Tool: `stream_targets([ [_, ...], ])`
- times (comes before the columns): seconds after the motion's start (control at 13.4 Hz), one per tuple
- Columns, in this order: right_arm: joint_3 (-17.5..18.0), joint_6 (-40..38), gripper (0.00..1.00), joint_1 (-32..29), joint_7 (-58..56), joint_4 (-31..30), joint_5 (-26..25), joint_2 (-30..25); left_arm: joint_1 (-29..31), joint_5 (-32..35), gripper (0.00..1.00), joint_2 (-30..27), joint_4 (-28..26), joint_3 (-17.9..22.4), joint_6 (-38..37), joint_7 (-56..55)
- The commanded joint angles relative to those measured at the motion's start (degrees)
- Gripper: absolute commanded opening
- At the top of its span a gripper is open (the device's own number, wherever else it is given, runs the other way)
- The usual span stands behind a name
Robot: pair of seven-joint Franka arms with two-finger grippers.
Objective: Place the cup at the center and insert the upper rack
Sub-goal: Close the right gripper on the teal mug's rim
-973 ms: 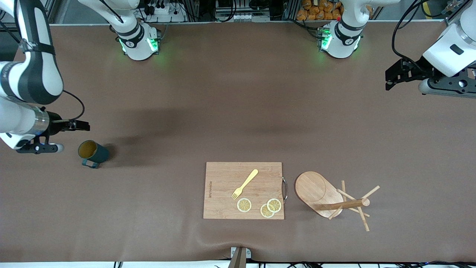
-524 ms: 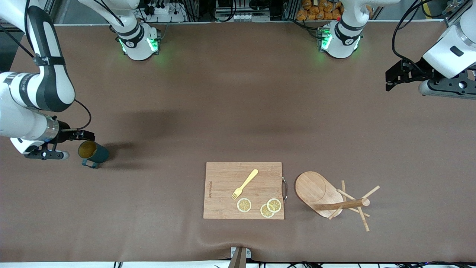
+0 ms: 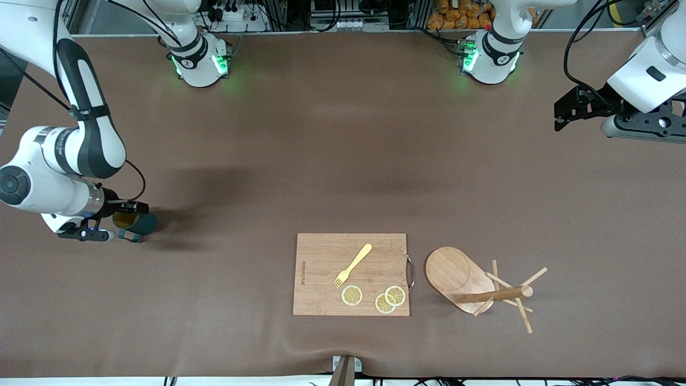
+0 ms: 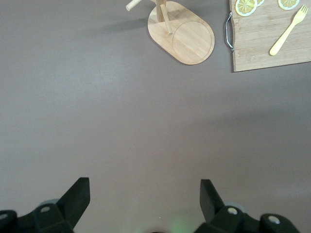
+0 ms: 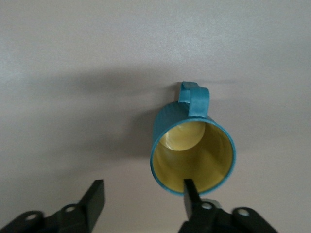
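The cup (image 3: 143,223) (image 5: 192,154), dark teal with a yellow inside, stands upright near the right arm's end of the table, handle toward the front camera. My right gripper (image 3: 134,207) (image 5: 142,194) is at its rim and open. One of its fingers (image 5: 190,190) is over the cup's mouth and the other stands outside the wall. The upper rack (image 3: 462,279) (image 4: 182,37), a light wooden mug tree, stands upright beside the cutting board. My left gripper (image 3: 560,113) (image 4: 143,194) waits open above the left arm's end of the table.
A wooden cutting board (image 3: 321,252) (image 4: 262,48) lies near the table's front edge, with a yellow fork (image 3: 352,265) and lemon slices (image 3: 352,295) on it. The rack's thin pegs (image 3: 522,313) stick out around its post. Both arm bases stand along the table's back edge.
My right arm has swung in toward the cup, bringing the gripper from beside it to its rim, and its jaws have narrowed somewhat. The left arm has barely moved.
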Motion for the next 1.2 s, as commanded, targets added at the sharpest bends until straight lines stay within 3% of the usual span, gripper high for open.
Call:
stream_targets([
  [0.0,0.43,1.43,0.62,-0.79,0.70,0.63,0.37,1.54,-0.10,1.27,1.00,0.41,0.97,-0.11,0.05,0.05],
  [0.22,0.43,3.19,0.61,-1.14,0.70,0.63,0.37,2.77,0.07,1.27,1.00,0.41,0.97,-0.11,0.13,0.05],
  [0.52,0.43,4.86,0.51,-1.06,0.78,0.63,0.46,4.36,-0.10,1.18,1.00,0.41,1.06,-0.19,0.49,0.05],
  [0.75,0.43,4.87,0.23,-1.15,0.78,0.63,0.46,4.53,-0.10,1.18,1.00,0.41,1.06,-0.20,0.49,-0.04],
  [0.9,0.43,4.87,0.15,-1.23,0.78,0.63,0.46,4.62,-0.10,1.18,1.00,0.41,1.06,-0.11,0.49,0.05],
  [1.05,0.43,4.87,0.00,-1.15,0.78,0.63,0.46,4.88,-0.19,1.18,1.00,0.41,1.06,-0.11,0.49,0.05],
  [1.12,0.43,4.69,0.00,-1.15,0.78,0.63,0.46,4.88,-0.19,1.18,1.00,0.41,1.06,-0.11,0.49,0.05],
])
